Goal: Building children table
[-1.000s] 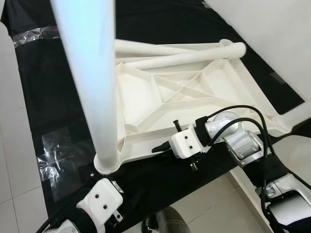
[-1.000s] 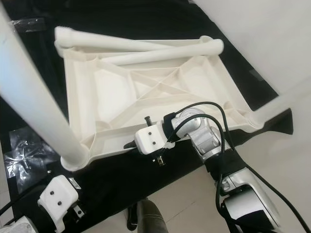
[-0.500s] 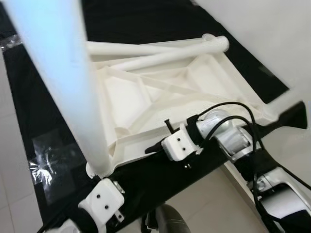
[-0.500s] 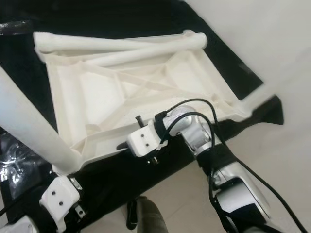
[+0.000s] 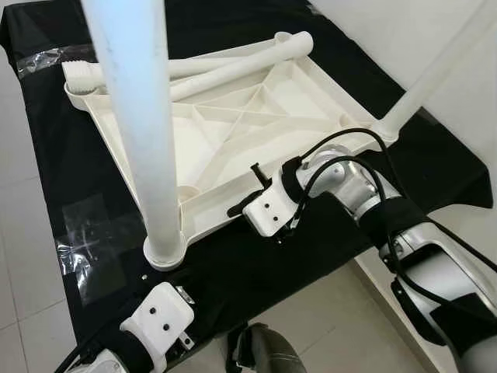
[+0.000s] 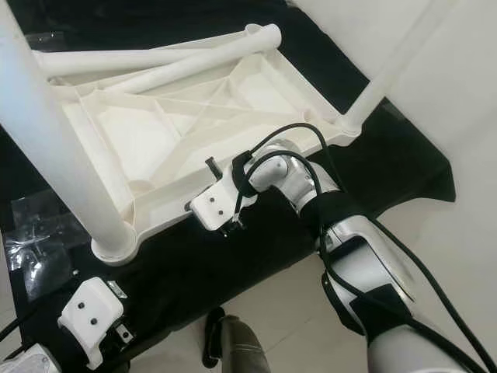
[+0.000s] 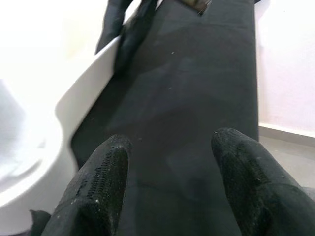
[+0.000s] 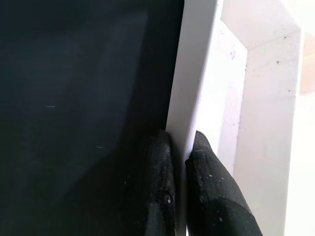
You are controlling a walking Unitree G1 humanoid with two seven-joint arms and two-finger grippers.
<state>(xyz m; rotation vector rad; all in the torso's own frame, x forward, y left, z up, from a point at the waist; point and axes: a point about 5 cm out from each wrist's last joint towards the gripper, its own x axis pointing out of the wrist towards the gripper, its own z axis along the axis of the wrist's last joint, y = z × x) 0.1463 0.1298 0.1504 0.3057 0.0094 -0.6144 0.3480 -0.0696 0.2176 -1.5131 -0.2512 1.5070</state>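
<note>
Right gripper (image 8: 179,147) pinches tabletop (image 5: 256,116) rim at frame centre, left gripper (image 7: 170,142) wide; keep grip square to avoid slip

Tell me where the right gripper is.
The right gripper is shut on the near rim of the upturned white tabletop, right of the standing leg, over the black sheet.

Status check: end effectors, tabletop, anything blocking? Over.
Right end effector pinching near rim of upturned tabletop. Left end effector open, over black mat. Two legs upright in corners, two loose legs on far edge.
</note>
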